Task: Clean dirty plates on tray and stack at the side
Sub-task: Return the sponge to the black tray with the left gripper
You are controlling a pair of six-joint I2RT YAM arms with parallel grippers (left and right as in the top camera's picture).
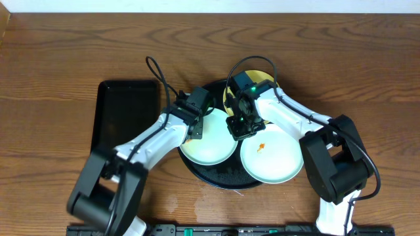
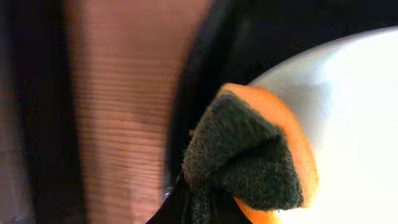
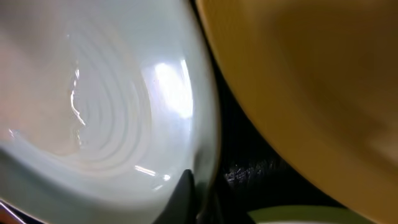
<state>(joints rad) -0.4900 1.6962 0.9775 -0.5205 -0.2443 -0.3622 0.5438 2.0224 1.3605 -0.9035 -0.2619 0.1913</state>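
Left gripper [image 1: 195, 133] is clamped on a sponge [image 2: 249, 155], orange with a dark scouring face, which is pinched into a fold between the jaws. The sponge sits at the rim of the left mint-white plate [image 1: 213, 147], on its outer left edge; whether it presses on the plate I cannot tell from where I stand. That plate looks glossy, with a wet, brownish smear on it, and lies in the round black tray [image 1: 216, 177], on its left half.

Right gripper [image 1: 240, 128] is down at the same plate's opposite edge. One dark finger [image 3: 183, 193] shows against the rim, and the jaws are nearly together.

Just behind it, the pale yellow plate [image 3: 311, 81] lies at the back of the tray, mostly hidden under the right arm. The right mint-white plate [image 1: 279, 160] fills the tray's front right and carries a small orange smear [image 1: 262, 146]. A rectangular black tray [image 1: 128, 111] sits to the left on the wooden table [image 1: 65, 52].
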